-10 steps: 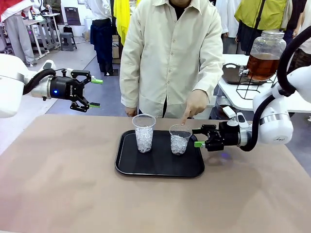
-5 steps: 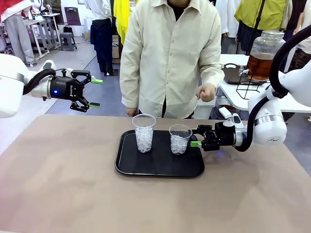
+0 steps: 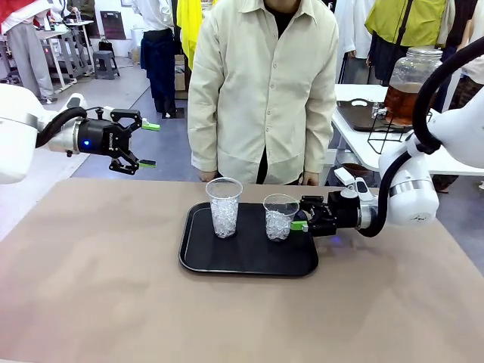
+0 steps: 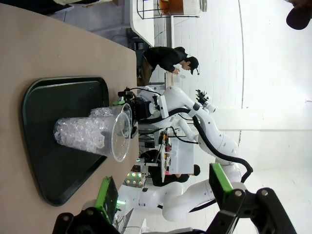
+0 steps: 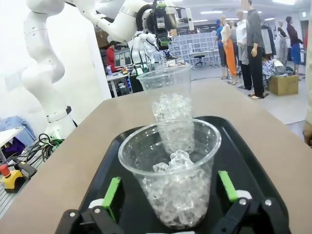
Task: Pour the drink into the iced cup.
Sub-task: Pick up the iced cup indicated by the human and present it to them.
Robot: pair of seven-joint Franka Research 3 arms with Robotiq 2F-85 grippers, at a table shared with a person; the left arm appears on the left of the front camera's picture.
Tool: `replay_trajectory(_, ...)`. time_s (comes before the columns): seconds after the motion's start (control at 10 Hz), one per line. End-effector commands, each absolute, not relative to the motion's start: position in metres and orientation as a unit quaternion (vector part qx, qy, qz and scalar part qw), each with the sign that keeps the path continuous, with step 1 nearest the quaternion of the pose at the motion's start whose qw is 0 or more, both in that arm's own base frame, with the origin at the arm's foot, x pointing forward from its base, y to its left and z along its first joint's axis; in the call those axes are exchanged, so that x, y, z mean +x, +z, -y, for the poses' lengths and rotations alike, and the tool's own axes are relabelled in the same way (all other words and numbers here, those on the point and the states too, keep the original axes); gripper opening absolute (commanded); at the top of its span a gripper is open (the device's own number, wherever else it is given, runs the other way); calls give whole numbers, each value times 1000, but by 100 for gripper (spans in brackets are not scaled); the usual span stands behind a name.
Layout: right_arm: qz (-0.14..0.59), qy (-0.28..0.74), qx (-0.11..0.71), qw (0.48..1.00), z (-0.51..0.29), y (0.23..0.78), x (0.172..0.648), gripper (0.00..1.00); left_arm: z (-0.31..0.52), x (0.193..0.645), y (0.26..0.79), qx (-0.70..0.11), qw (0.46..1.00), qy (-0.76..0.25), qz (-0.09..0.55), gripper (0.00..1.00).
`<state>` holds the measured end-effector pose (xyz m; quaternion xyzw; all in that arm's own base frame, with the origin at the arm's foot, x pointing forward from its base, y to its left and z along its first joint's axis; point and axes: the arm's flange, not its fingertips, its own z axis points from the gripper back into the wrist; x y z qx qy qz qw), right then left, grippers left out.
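While right claw (image 3: 301,215) is standing wide open, holding nothing, iced cup (image 3: 280,218) is sitting just ahead, centred: thin plastic, likely crushable, needing gentle mid-wall grip.

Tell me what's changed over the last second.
The right claw slid left, open, to straddle the right cup without gripping it. The person's pointing hand left that cup and dropped to their side. The left cup, tray and open left claw stayed put, as did the right cup.

Person (image 3: 263,91) cropped at the neck, jar (image 3: 404,83) partly behind right arm's black cable (image 3: 417,113)
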<state>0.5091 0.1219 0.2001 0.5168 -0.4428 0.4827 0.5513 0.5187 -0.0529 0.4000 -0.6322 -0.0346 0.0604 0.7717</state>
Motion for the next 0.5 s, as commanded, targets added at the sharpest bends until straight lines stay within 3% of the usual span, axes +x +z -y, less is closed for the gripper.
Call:
replay_trajectory(0.0, 430, 482, 528, 551, -133, 203, 516, 100, 52, 518, 402, -632, 772, 66, 33, 100)
replay_trajectory(0.4, 432, 481, 520, 559, -153, 201, 521, 100, 52, 518, 402, -632, 772, 66, 33, 100)
